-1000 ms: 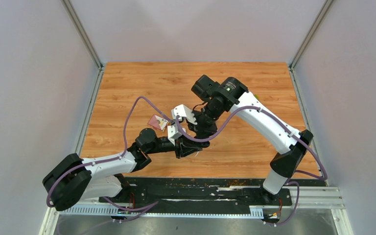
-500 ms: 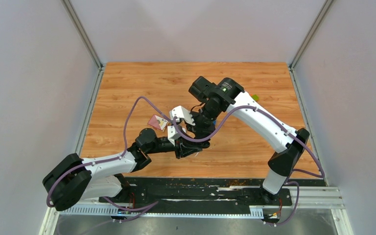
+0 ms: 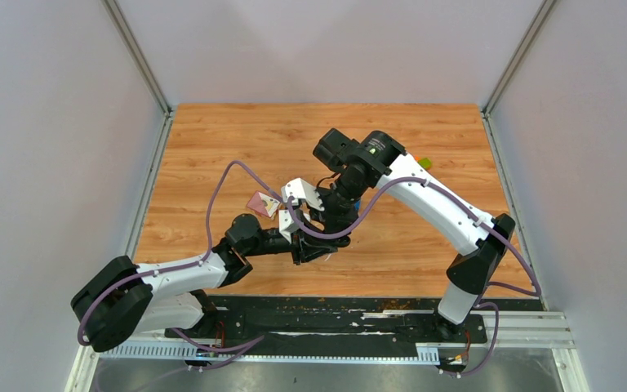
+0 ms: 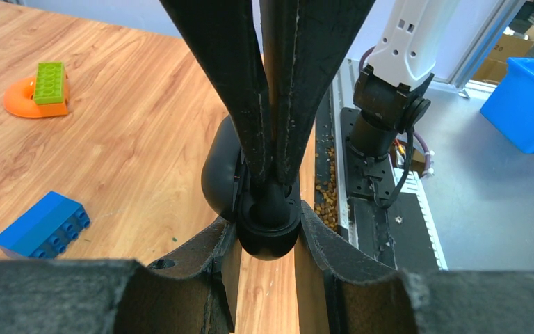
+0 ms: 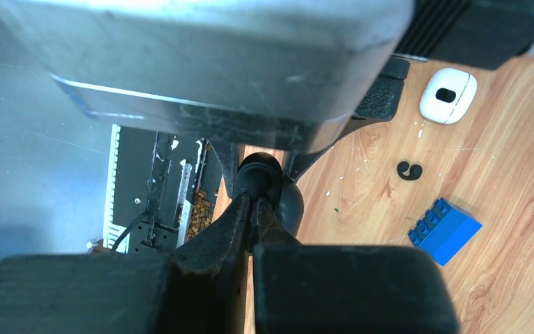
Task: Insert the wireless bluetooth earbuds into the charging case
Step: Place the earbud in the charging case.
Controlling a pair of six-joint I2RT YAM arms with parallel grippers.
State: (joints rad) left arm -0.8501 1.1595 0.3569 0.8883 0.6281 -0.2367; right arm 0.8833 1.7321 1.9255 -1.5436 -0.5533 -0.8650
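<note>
Earbud (image 5: 409,170), small and black, lies loose on the bench (image 5: 514,174) near the blue block (image 5: 445,229); judged light, hard and slippery, best nipped across its body; left hand (image 4: 268,226) clamps the black charging case (image 4: 265,243), right hand (image 5: 253,209) pressed together at the case mouth, contents unseen.

No word, brand, number or sign can be read in any of the views. From above, the black joint of the right arm (image 3: 424,192) shows a few pale marks beside a small green light (image 3: 371,151), but they are too small to make out as letters or figures
</note>
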